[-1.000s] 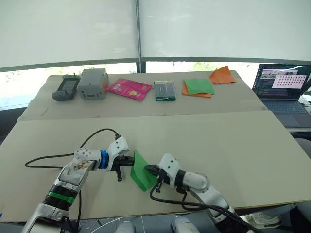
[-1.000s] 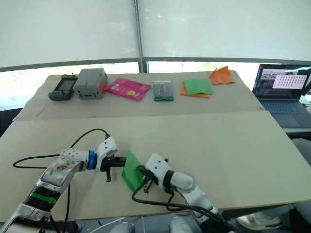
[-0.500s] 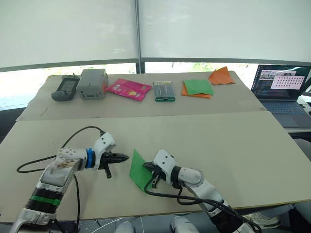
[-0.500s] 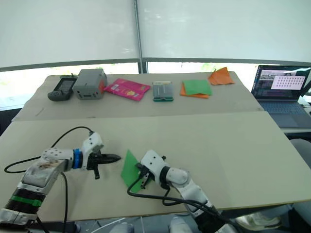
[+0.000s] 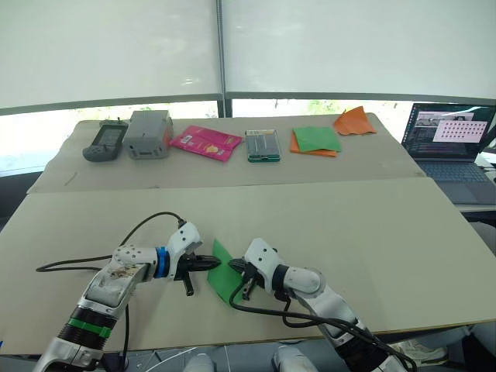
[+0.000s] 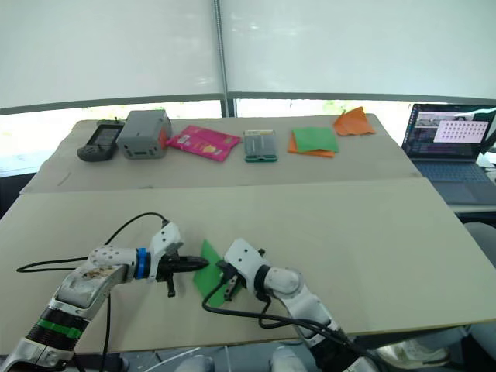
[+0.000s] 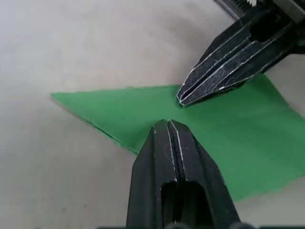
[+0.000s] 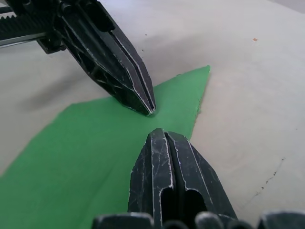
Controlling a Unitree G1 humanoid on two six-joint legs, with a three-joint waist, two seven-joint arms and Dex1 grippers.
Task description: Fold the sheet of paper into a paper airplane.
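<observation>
The sheet of paper [image 5: 220, 277] is bright green, creased into a pointed wedge, and lies flat near the front of the table [image 5: 372, 232]. My left gripper [image 5: 215, 264] comes in from the left, shut, with its tip resting on the sheet's upper part [image 7: 228, 138]. My right gripper [image 5: 235, 266] comes from the right, also shut, tip on the same sheet [image 8: 71, 157]. The two tips nearly meet, a short gap apart, over the paper. In the left wrist view my left gripper [image 7: 167, 124] faces the right gripper [image 7: 181, 99].
Along the back table stand a handheld device [image 5: 105, 140], a grey box [image 5: 148, 133], a pink packet [image 5: 206, 141], a small case [image 5: 263, 145], a green-and-orange paper stack [image 5: 315, 139] and an orange pointed paper shape [image 5: 355, 120]. A laptop [image 5: 449, 139] sits at the right edge. Black cables trail from both arms.
Half a second ago my left gripper stood off to the left of the sheet; it has moved right and its tip now rests on the paper. The right gripper has hardly moved.
</observation>
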